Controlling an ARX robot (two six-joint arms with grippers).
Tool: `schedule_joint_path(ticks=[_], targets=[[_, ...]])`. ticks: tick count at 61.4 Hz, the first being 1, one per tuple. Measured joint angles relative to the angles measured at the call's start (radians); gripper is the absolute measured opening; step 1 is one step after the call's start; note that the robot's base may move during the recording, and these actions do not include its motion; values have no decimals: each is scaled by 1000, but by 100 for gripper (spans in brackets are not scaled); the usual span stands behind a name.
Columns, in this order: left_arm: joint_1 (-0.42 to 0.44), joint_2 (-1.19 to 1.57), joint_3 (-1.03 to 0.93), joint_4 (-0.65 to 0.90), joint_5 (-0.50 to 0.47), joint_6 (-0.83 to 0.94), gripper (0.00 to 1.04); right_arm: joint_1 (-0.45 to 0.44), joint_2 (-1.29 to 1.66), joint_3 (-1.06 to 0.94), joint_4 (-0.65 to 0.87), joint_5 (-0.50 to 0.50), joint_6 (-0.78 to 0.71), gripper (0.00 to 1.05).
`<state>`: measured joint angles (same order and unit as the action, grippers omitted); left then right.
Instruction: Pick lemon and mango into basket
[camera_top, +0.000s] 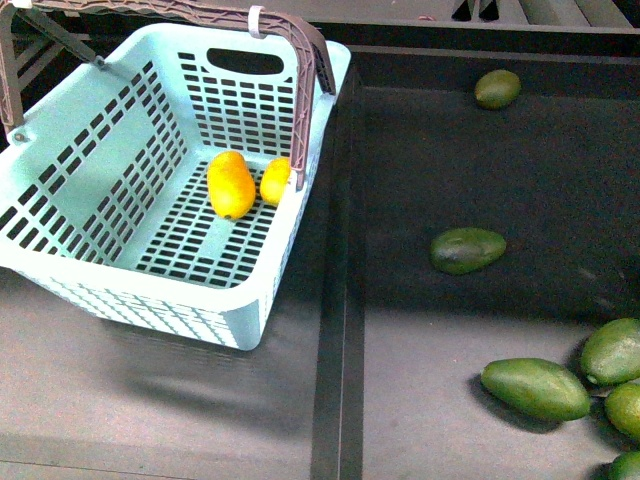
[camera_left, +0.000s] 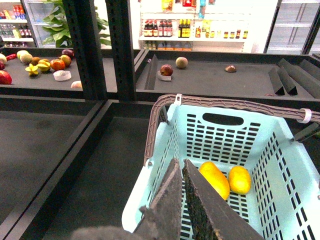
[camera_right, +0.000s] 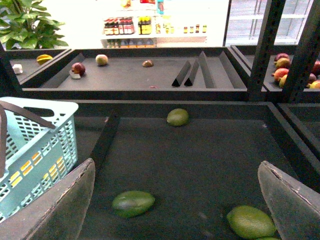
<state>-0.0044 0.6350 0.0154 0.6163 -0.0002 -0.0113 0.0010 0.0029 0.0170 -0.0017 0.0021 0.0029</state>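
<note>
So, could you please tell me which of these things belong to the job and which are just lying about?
Job: lemon, mango, basket.
Lying about: green fruits on the dark shelf; other fruit on the far shelves.

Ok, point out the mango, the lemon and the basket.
mango (camera_top: 231, 184): front view, middle of its skin.
lemon (camera_top: 275, 181): front view, middle of the fruit.
basket (camera_top: 95, 170): front view, slotted left wall.
</note>
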Motion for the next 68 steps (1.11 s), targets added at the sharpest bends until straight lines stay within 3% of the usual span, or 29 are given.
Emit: schedule_joint_path(ticks=[24,54,59,68], targets=[[0,-268,0,-249,0,0,4,0,0,0,0,0,0,96],[0,-460,0,-441,0,0,4,0,0,0,0,0,0,96],[0,-611,0,-607,0,0,4,0,0,0,0,0,0,96],[0,-628,0,-613,0,0,4,0,0,0,0,0,0,96]])
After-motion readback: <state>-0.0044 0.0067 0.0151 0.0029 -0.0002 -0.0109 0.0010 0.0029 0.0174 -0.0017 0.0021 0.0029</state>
